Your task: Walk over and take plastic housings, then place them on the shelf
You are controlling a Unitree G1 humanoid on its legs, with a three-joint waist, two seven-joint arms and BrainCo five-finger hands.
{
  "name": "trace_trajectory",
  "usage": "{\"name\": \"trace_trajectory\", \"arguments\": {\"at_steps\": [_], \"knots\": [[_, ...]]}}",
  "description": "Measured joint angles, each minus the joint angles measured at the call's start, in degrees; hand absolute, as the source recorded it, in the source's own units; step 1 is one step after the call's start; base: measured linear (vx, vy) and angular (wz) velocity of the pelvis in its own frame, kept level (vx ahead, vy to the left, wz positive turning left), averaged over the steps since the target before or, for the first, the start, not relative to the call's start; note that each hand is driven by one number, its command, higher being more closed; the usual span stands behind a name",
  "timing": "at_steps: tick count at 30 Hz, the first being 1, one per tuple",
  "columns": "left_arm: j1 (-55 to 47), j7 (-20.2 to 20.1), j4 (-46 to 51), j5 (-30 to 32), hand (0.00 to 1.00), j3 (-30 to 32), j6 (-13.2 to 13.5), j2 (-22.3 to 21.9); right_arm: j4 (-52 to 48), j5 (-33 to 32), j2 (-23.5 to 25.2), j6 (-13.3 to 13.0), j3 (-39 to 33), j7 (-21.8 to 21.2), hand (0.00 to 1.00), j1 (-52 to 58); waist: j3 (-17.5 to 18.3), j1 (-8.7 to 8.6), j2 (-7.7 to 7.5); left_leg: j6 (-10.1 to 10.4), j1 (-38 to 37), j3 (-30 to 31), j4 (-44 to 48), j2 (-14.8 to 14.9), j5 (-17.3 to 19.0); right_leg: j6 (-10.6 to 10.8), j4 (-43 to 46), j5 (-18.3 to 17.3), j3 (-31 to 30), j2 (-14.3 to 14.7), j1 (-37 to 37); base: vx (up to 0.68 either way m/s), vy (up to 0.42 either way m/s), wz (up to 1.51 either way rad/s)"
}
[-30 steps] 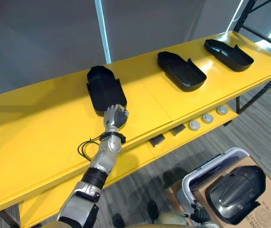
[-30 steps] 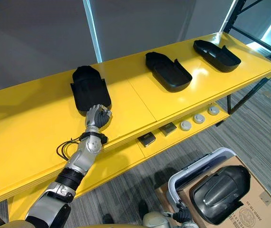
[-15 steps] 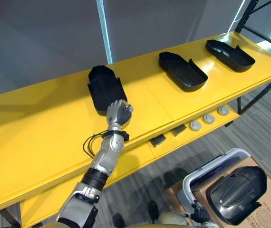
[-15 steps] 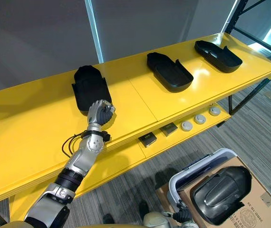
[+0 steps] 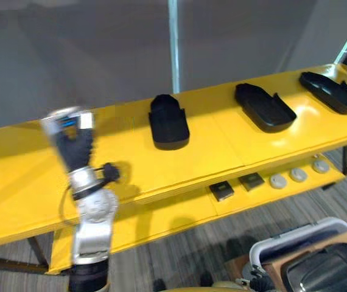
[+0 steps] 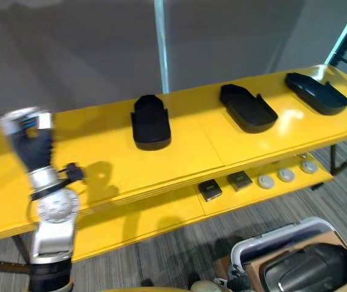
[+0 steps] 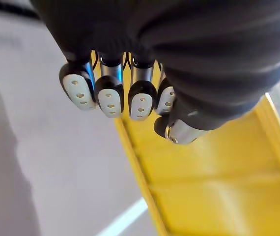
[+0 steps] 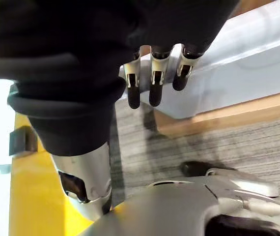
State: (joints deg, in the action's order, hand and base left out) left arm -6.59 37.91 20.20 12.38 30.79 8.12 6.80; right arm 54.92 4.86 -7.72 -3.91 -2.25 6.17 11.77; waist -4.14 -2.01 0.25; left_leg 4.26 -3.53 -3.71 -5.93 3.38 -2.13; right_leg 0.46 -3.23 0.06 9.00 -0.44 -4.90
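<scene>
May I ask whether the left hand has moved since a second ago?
Yes. The left hand was at the leftmost housing's near end; now it is lifted clear, to its left.

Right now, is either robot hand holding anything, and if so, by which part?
Nothing is held. The left robot hand, raised, is curled on nothing; the right robot hand hangs open and empty.

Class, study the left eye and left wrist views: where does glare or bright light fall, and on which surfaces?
Left eye view: pale glare on the glossy yellow shelf top between the middle black plastic housing and the right-hand black plastic housing; a bright vertical light strip on the grey wall behind. Left wrist view: a pale light streak crosses the grey surface beside the shelf.
</scene>
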Motion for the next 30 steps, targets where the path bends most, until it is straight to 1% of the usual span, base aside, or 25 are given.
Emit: {"name": "trace_trajectory", "arguments": {"at_steps": [2, 3, 4, 5, 7, 8, 9, 10, 11, 13, 16, 17, 18, 19, 22, 25, 26, 30], "knots": [[-4.0, 0.8, -4.6, -2.7, 1.0, 3.7, -0.3, -0.3, -0.2, 0.1, 0.6, 0.1, -0.4, 0.0, 0.0, -0.1, 0.5, 0.6, -0.7, 0.0, 0.3, 0.7, 0.0, -0.2, -0.4, -0.2, 0.1, -0.1, 1.0, -0.1, -0.1, 0.04, -0.01, 0.26], [-6.2, 0.7, -8.4, -4.8, 1.0, 3.9, -0.9, -0.9, -0.8, 0.1, 1.2, 0.1, -1.5, 0.0, 0.0, -0.1, 0.7, 1.16, -1.03, -0.4, 0.3, 1.0, 0.0, -0.3, -0.8, -0.1, 0.1, -0.2, 1.6, -0.2, -0.4, 0.05, -0.004, 0.29], [-7.2, 0.6, -10.2, -5.7, 1.0, 3.7, -1.2, -1.5, -1.3, 0.2, 1.6, 0.2, -1.9, 0.1, 0.0, 0.0, 0.7, 1.34, -1.19, -0.4, 0.2, 1.3, 0.0, -0.4, -0.8, 0.1, 0.1, -0.4, 1.9, -0.4, -0.7, 0.03, 0.001, 0.27], [-8.8, -0.5, -13.0, -6.7, 1.0, 3.3, -1.7, -2.6, -1.9, 0.2, 1.9, 0.3, -2.3, 0.1, 0.0, 0.0, 0.9, 1.38, -1.45, -0.4, 0.2, 1.7, 0.0, -0.6, -0.8, 0.3, 0.2, -0.6, 2.2, -0.5, -0.9, 0.03, 0.01, 0.17], [-12.8, -4.8, -21.0, -8.4, 1.0, 0.1, -3.7, -4.4, -5.0, 0.2, 3.1, 0.4, -2.3, 0.0, 0.0, -0.3, 1.1, 2.03, -1.81, -0.4, 0.1, 1.7, 0.0, -0.8, -0.7, 0.4, 0.4, -0.8, 2.2, -0.8, -0.9, 0.02, 0.008, 0.05], [-13.2, -6.0, -23.0, -8.4, 1.0, -1.3, -4.2, -4.6, -5.6, 0.2, 3.5, 0.5, -2.3, -0.1, 0.0, -0.3, 1.2, 2.29, -2.07, -0.4, 0.1, 1.7, 0.0, -0.8, -0.7, 0.4, 0.6, -1.0, 2.2, -0.8, -0.9, 0.0, 0.0, 0.0], [-13.9, -8.7, -27.0, -9.3, 1.0, -4.4, -4.8, -4.6, -6.8, 0.2, 4.3, 0.6, -2.2, -0.2, 0.0, -0.3, 1.1, 2.82, -2.17, -0.5, -0.2, 1.6, 0.0, -0.8, -0.6, 0.4, 1.2, -1.4, 2.2, -0.9, -0.8, 0.0, 0.0, 0.0], [-14.6, -11.9, -30.5, -9.4, 1.0, -7.6, -5.4, -4.6, -7.3, 0.2, 5.2, 0.8, -2.2, -0.4, 0.0, -0.4, 1.3, 2.88, -2.4, -0.6, -0.4, 1.6, 0.0, -0.9, -0.5, 0.7, 1.8, -1.9, 2.3, -1.0, -0.8, 0.0, 0.0, 0.0], [-14.8, -13.5, -32.3, -9.4, 0.0, -9.2, -5.4, -4.7, -7.5, 0.2, 5.5, 0.9, -2.1, -0.4, 0.0, -0.5, 1.4, 2.83, -2.5, -0.7, -0.5, 1.6, 0.0, -0.9, -0.5, 0.7, 2.1, -2.1, 2.3, -1.1, -0.8, 0.0, 0.0, 0.0], [-14.3, -18.2, -40.0, -9.4, 0.0, -14.7, -5.4, -5.1, -7.7, 0.2, 5.9, 1.2, -1.6, -1.1, 0.0, -0.6, 1.4, 2.64, -2.5, -0.7, -1.0, 1.2, 0.0, -1.0, -0.1, 0.7, 3.0, -2.7, 2.0, -1.3, -0.6, -0.02, 0.012, -0.07], [-13.0, -22.4, -47.8, -9.3, 0.0, -19.3, -5.5, -5.3, -7.5, -0.1, 5.9, 1.9, -1.8, -1.1, 0.0, -0.7, 1.3, 2.24, -2.44, -1.1, -0.9, 0.5, 0.0, -1.2, 0.2, 1.4, 3.5, -3.2, 1.4, -1.6, -0.1, -0.01, 0.017, -0.11], [-12.9, -23.0, -48.7, -9.3, 0.0, -19.4, -5.5, -5.5, -7.5, -0.1, 5.9, 1.9, -1.9, -1.1, 0.0, -0.8, 1.3, 2.02, -2.43, -1.1, -0.9, 0.3, 0.0, -1.2, 0.2, 1.4, 3.6, -3.2, 1.2, -1.6, 0.1, 0.0, 0.02, -0.13], [-12.7, -23.2, -50.3, -8.9, 0.0, -19.5, -5.5, -5.6, -7.4, -0.2, 5.9, 1.9, -1.9, -1.0, 0.0, -1.1, 1.3, 1.2, -2.42, -1.1, -0.9, 0.1, 0.0, -1.3, 0.3, 1.4, 3.6, -3.2, 0.9, -1.7, 0.2, 0.01, 0.019, -0.14], [-12.6, -23.5, -51.4, -8.6, 0.0, -19.5, -5.6, -5.5, -7.4, -0.2, 5.9, 1.9, -2.0, -0.9, 0.0, -1.3, 1.2, 0.94, -2.29, -1.1, -1.1, -0.3, 0.0, -1.3, 0.5, 1.4, 3.7, -3.2, 0.5, -1.7, 0.3, 0.02, 0.019, -0.17], [-11.8, -24.0, -54.0, -7.6, 0.0, -20.3, -5.6, -5.1, -7.3, -0.3, 5.9, 1.9, -2.5, -0.6, 0.0, -1.4, 1.1, 0.38, -1.81, -1.3, -1.5, -1.5, 0.0, -1.4, 0.9, 1.4, 3.8, -3.2, -0.7, -1.8, 0.4, 0.03, 0.017, -0.2], [-9.9, -24.0, -57.6, -7.1, 0.0, -21.7, -5.7, -4.5, -6.7, -0.3, 5.9, 1.9, -2.6, 0.2, 0.0, -1.8, 0.7, 0.18, -1.38, -1.3, -2.3, -2.6, 0.0, -1.4, 1.1, 1.3, 3.9, -3.2, -1.6, -1.8, 0.1, 0.04, 0.01, -0.19], [-9.6, -24.0, -58.2, -7.1, 0.0, -21.9, -5.8, -4.5, -6.7, -0.3, 5.9, 1.9, -2.7, 0.2, 0.0, -2.0, 0.7, -0.12, -1.32, -1.3, -2.7, -2.9, 0.0, -1.4, 1.2, 1.3, 3.9, -3.2, -2.0, -1.7, 0.0, 0.05, 0.005, -0.23], [-7.7, -24.0, -60.4, -6.5, 0.0, -23.9, -5.8, -4.3, -6.8, -0.3, 5.9, 1.9, -4.2, 1.1, 0.0, -2.8, 0.1, -0.42, -0.61, -1.3, -3.8, -4.8, 0.0, -1.3, 1.7, 1.3, 3.9, -3.2, -3.7, -1.6, -0.1, 0.02, 0.003, -0.24]]}}
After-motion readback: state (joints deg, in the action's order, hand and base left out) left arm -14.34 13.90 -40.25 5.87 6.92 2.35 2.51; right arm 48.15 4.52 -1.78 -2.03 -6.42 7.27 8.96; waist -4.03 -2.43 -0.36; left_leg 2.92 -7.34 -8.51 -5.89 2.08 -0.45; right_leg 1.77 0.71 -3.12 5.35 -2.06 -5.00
